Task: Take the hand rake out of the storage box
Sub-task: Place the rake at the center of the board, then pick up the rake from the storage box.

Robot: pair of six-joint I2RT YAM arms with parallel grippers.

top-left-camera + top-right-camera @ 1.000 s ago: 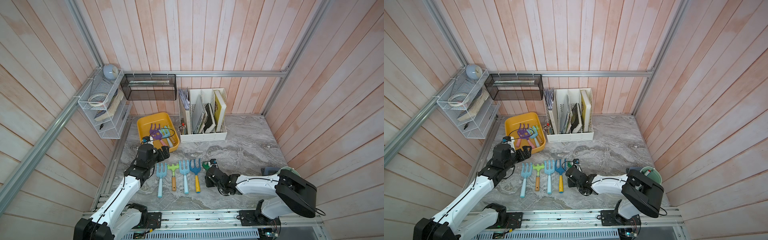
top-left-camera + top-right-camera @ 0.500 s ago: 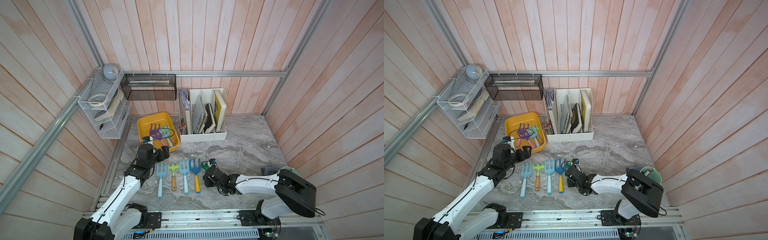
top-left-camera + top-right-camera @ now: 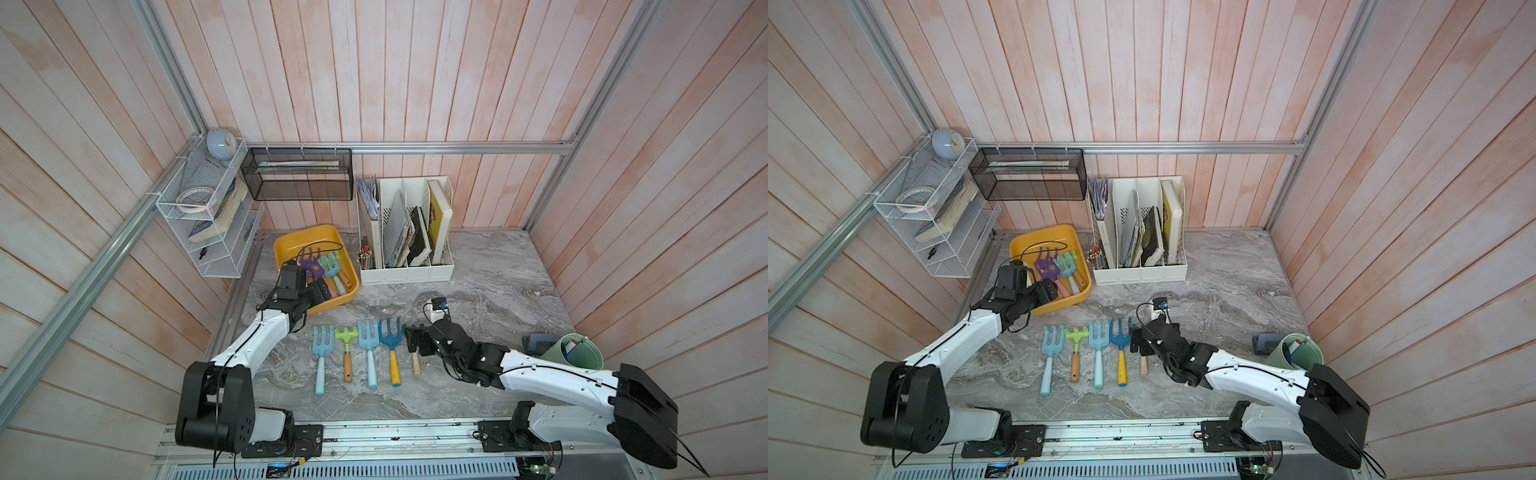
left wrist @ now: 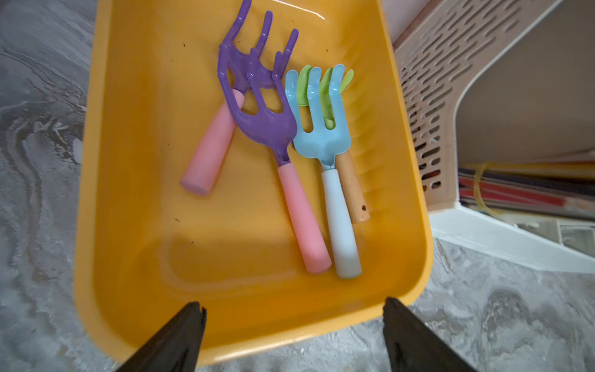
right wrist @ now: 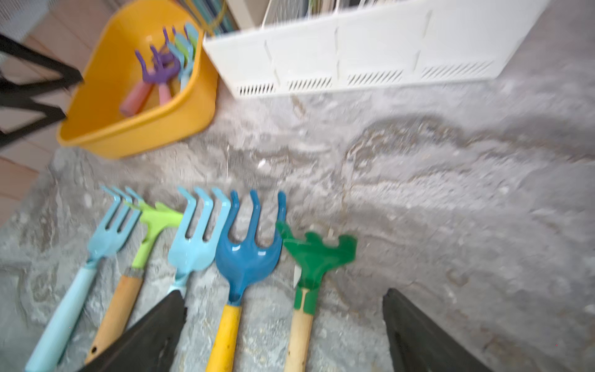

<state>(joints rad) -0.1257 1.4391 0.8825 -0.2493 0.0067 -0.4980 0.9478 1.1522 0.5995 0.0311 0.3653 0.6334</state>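
The yellow storage box (image 4: 128, 167) sits near the counter's back left corner, holding four rakes. The left gripper (image 4: 293, 309) hovers at its near rim, jaws apart and empty; the right gripper (image 5: 285, 293) has its jaws apart above a green rake (image 5: 317, 254) lying on the counter. The topmost purple hand rake (image 4: 273, 128) looks like light, stiff plastic; its smooth pink handle lies free, and mid-length there is likely the best hold.
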